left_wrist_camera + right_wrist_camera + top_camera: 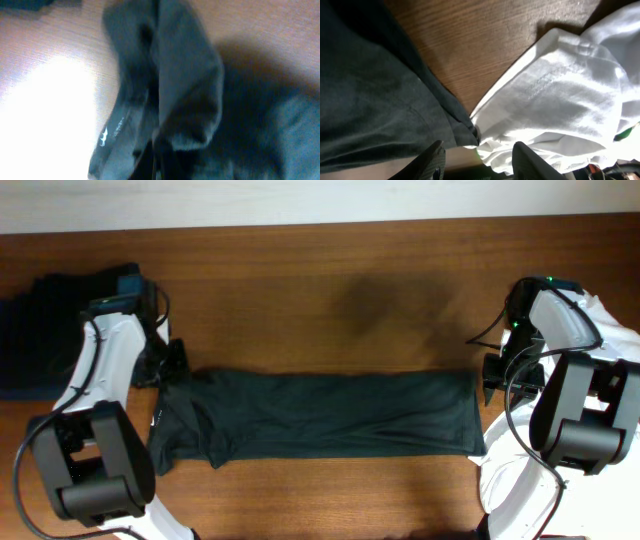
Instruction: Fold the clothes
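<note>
A dark green garment (330,415) lies as a long folded strip across the middle of the wooden table (330,290). My left gripper (175,365) is at its left end. In the blurred left wrist view the fingers (157,167) sit close together with bunched dark fabric (185,75) rising from them, so they look shut on the garment. My right gripper (492,380) is at the strip's right end. In the right wrist view its fingers (480,157) are spread open low over the garment's (365,90) corner edge, holding nothing.
A pile of dark clothes (40,320) sits at the far left of the table. White cloth (612,320) lies at the right edge by the right arm, and in the right wrist view the white cloth (560,95) touches the garment's corner.
</note>
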